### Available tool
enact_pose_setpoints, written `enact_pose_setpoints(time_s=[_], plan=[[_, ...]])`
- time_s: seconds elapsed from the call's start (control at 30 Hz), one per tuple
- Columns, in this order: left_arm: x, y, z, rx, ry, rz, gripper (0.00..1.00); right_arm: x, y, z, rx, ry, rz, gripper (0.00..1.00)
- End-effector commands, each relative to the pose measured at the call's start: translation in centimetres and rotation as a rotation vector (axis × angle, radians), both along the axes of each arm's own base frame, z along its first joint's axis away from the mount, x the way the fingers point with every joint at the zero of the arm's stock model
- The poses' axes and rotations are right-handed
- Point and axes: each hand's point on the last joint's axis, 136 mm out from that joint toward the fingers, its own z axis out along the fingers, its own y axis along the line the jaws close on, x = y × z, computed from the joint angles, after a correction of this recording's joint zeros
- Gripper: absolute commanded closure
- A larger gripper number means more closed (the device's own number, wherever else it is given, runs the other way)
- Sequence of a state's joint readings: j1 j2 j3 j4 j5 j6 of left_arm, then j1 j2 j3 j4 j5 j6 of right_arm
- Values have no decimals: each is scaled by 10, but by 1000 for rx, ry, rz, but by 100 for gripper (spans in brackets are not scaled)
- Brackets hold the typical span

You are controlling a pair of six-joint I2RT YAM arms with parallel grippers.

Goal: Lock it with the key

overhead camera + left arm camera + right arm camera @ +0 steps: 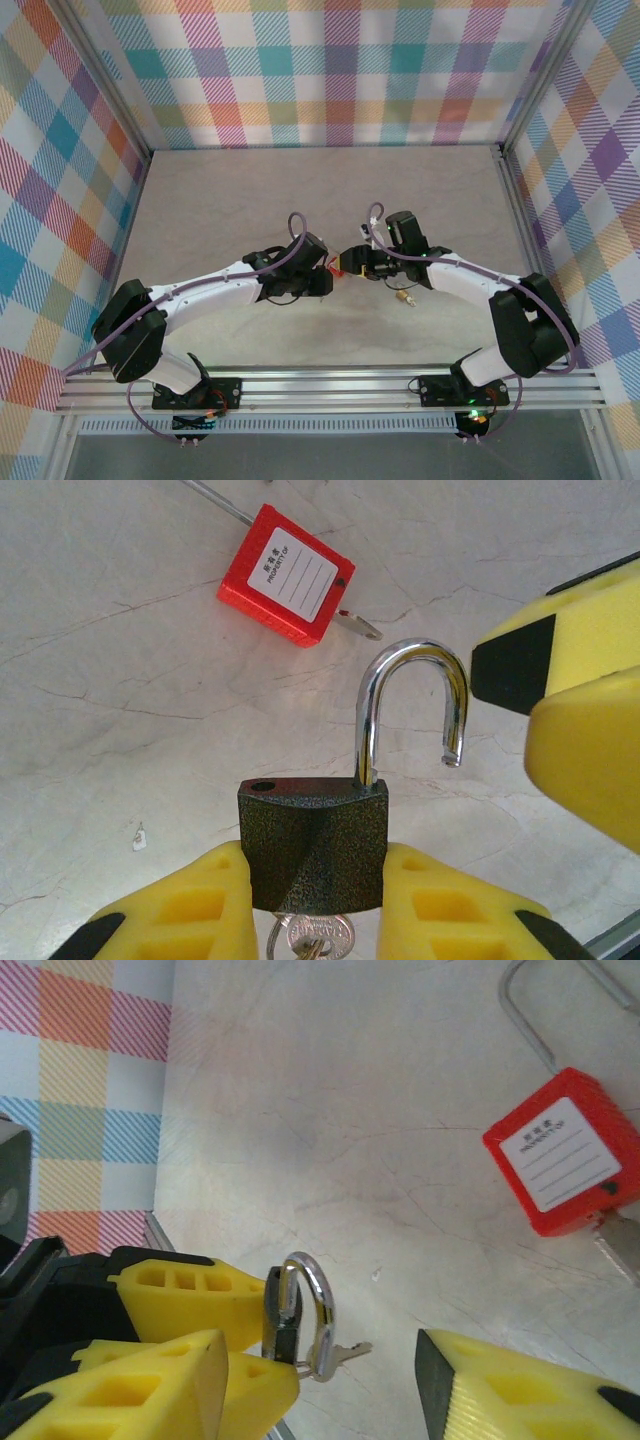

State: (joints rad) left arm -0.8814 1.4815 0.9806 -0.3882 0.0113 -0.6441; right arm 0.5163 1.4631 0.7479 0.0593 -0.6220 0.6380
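With the left gripper (312, 880), pinches the dark padlock (312, 825) by its lower body, yellow fingers (190, 905) pressed against both flanks, above the counter (110, 730) near its middle. Holds the lock upright in the left wrist view, silver shackle (367, 720) open: one leg seated in the body, the other end hanging free to the side, clear of its hole (263, 786). Carries a key (320, 935) in the underside of the lock, head just visible between the fingers. Sets the right gripper (352, 263) nose to nose with the left in the top view, jaws spread and pinching nothing, one yellow-and-black finger (560, 630) just beside the free end of the shackle, contact impossible to tell. Has a red padlock (288, 575) lying flat on the counter beyond, white label up, a long thin shackle at one end and a second key (358, 626) at the other, apart from both grippers. Has a small brass-coloured item (405, 298) on the counter just beside the right arm, too small to name.
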Motion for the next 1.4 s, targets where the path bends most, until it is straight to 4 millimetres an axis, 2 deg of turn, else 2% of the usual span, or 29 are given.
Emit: enact_pose_setpoints(time_s=[0.0, 0.5, 0.93, 1.37], plan=[[2, -16, 29, -90, -38, -9, 100, 1, 12, 13, 49, -29, 39, 51], [1, -18, 41, -132, -58, -9, 100, -1, 16, 14, 63, -37, 60, 66], [-2, -20, 39, -152, -47, -19, 100, -5, 17, 25, 87, -92, 74, 73], [-5, -14, 35, -138, -45, -18, 100, -3, 11, 30, 61, -138, 45, 79]])
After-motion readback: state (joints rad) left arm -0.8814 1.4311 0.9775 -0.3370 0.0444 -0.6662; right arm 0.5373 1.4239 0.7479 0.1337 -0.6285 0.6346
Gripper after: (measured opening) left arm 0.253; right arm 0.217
